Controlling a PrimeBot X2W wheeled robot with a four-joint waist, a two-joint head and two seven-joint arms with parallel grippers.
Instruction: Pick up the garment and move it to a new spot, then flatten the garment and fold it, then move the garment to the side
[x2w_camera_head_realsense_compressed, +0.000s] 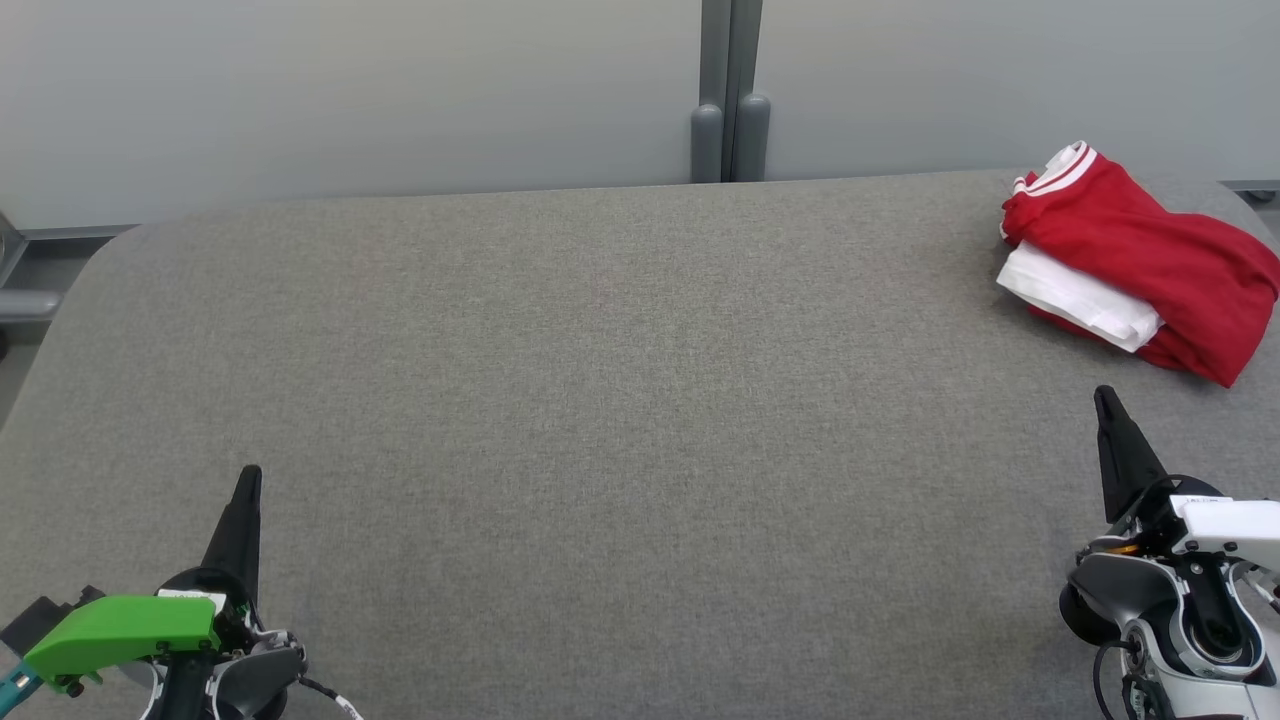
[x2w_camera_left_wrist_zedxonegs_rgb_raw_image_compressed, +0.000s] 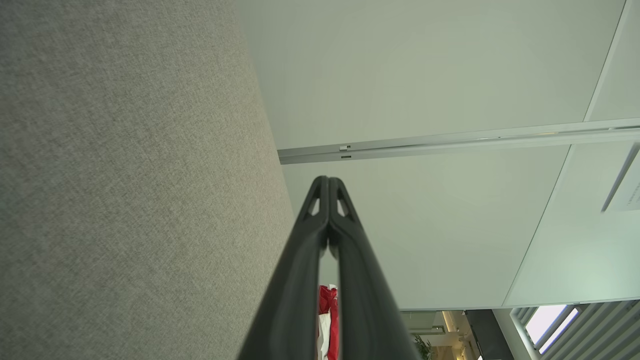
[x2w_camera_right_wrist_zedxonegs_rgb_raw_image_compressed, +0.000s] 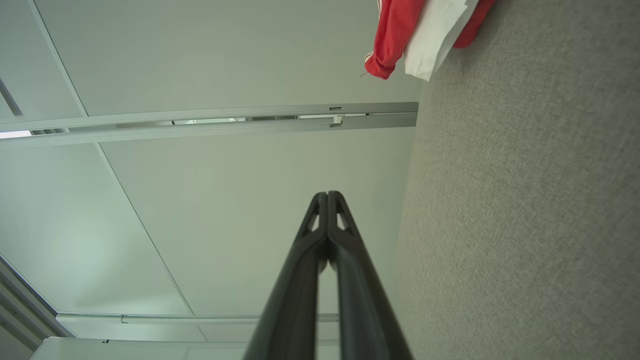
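Note:
The garment (x2w_camera_head_realsense_compressed: 1150, 270), red with a white sleeve and striped trim, lies folded in a compact bundle at the far right of the grey fabric table (x2w_camera_head_realsense_compressed: 620, 400). In the right wrist view the garment (x2w_camera_right_wrist_zedxonegs_rgb_raw_image_compressed: 425, 35) shows at the top edge, and a sliver of the garment (x2w_camera_left_wrist_zedxonegs_rgb_raw_image_compressed: 328, 320) appears between the fingers in the left wrist view. My left gripper (x2w_camera_head_realsense_compressed: 250, 472) rests shut and empty at the lower left, far from the garment. At the lower right my right gripper (x2w_camera_head_realsense_compressed: 1103, 393) is shut and empty, a short way in front of the bundle.
Pale wall panels (x2w_camera_head_realsense_compressed: 350, 90) stand behind the table, with a grey post (x2w_camera_head_realsense_compressed: 730, 120) at the middle of the far edge. The table's corners are rounded and the garment sits near the right rear corner.

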